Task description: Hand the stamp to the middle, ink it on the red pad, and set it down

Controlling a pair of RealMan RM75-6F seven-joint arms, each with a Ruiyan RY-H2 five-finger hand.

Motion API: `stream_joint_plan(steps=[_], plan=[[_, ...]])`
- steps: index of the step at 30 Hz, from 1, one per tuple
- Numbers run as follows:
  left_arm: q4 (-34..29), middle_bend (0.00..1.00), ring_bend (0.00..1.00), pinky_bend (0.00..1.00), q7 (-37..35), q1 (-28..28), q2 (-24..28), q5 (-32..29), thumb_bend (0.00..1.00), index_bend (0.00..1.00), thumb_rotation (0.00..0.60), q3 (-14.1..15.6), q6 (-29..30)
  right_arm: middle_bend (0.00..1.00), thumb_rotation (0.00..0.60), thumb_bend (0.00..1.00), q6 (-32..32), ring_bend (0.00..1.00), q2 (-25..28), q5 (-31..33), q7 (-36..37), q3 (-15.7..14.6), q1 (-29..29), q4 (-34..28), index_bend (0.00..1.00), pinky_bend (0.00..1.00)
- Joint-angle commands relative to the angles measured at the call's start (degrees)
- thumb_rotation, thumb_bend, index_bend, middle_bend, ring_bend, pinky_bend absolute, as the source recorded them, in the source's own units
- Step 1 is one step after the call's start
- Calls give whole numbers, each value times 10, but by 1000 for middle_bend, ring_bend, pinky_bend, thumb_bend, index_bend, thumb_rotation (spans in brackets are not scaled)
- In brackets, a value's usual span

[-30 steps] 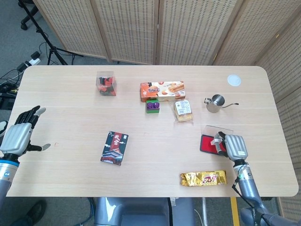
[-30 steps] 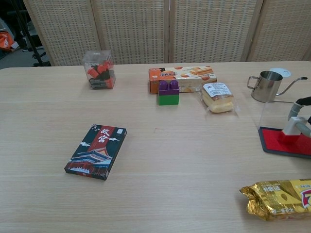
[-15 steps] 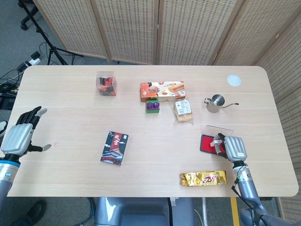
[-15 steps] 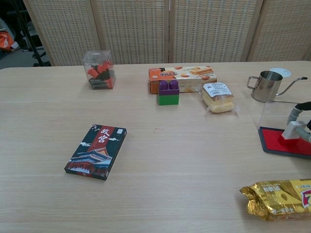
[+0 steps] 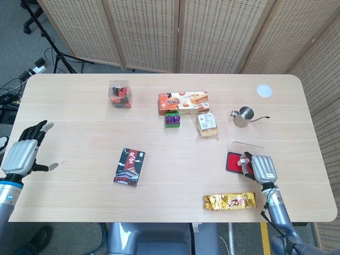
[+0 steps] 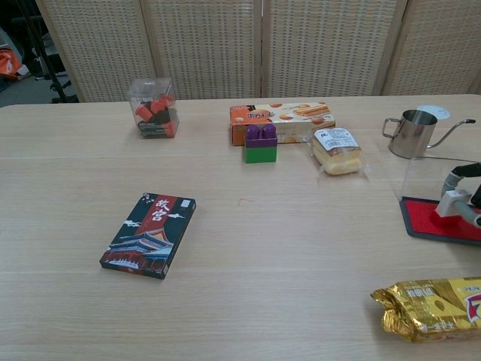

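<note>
The pale wooden desk (image 5: 79, 106) carries everything, and the action sits at its right side. There the flat red ink pad in its dark tray (image 6: 432, 220), with a clear lid standing open behind it, lies near the right edge. The right robot hand (image 5: 258, 168) is over the pad's near-right part, its fingers closed around the small white-and-grey stamp (image 6: 449, 202), which stands at or just above the red surface. By my judgement this is the inking step: the stamp is already at the pad, and setting it down is not yet done. The next move calls for a firm, level press if the face is not yet inked, then a straight lift clear of the upright lid, a carry toward open desk nearer the middle, and a gentle release with the stamp upright.

The left robot hand (image 5: 22, 152) hangs at the desk's far left edge, fingers spread wide and holding nothing, well apart from the pad.

Several things are hard to read. The chest view cuts off the right robot hand at the frame edge, showing only fingertips and the stamp. In the head view the hand covers most of the stamp, so I cannot tell whether its face actually touches the ink. The stamp's underside is hidden in both views, and the clear lid's outline is faint.
</note>
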Motion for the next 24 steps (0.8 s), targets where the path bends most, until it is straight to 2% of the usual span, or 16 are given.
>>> stream_joint_plan(steps=[1, 11, 19, 24], plan=[[0, 0, 0, 0, 0, 0, 0, 0, 10, 0, 600, 0, 0, 985, 600, 569, -1, 1000, 0, -1, 1, 2, -1, 1, 610, 1000], [0, 0, 0, 0, -2, 0, 1, 0, 10, 0, 600, 0, 0, 985, 600, 569, 32, 1000, 13, -17, 23, 21, -6, -20, 610, 1000], [-2, 0, 0, 0, -6, 2, 4, 5, 10, 0, 600, 1, 1, 985, 600, 569, 76, 1000, 69, -46, 11, 32, -13, -109, 610, 1000], [-5, 0, 0, 0, -9, 4, 6, 12, 10, 0, 600, 3, 3, 985, 600, 569, 68, 1000, 90, -57, -19, 36, 0, -167, 610, 1000]])
